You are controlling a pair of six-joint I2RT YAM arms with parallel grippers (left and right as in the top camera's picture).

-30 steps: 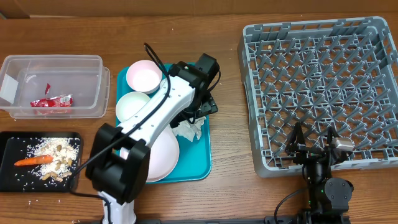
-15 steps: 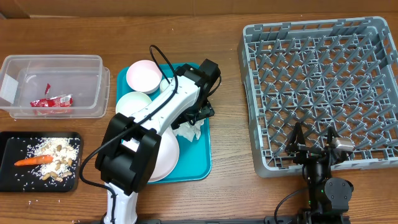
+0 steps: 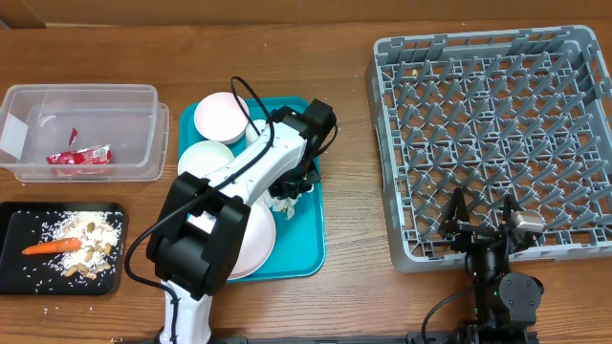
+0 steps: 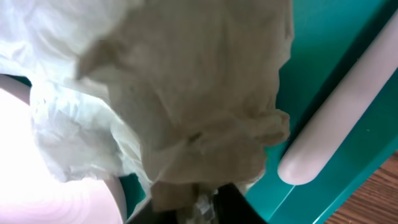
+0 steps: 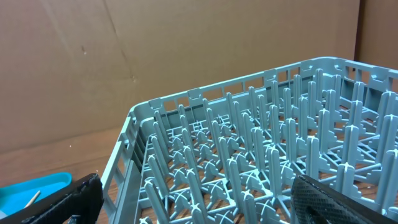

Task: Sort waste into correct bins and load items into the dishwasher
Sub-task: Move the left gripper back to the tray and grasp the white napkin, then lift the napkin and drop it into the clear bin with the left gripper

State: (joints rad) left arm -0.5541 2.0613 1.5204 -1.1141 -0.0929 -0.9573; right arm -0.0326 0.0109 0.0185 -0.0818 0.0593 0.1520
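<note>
My left gripper is down on the teal tray with its jaws shut on a crumpled white napkin. In the left wrist view the napkin fills the frame and its lower end is pinched in the left gripper. Beside it lie the pink plate and two bowls. The right gripper stands open at the near edge of the grey dish rack, with nothing between its fingers.
A clear tub at the far left holds a red wrapper. In front of it, a black tray carries a carrot piece and rice and nut scraps. A thin wooden stick lies on the teal tray's corner.
The left gripper has gone from wide open to shut on the napkin, shifting slightly on the tray. The right arm has not moved.
</note>
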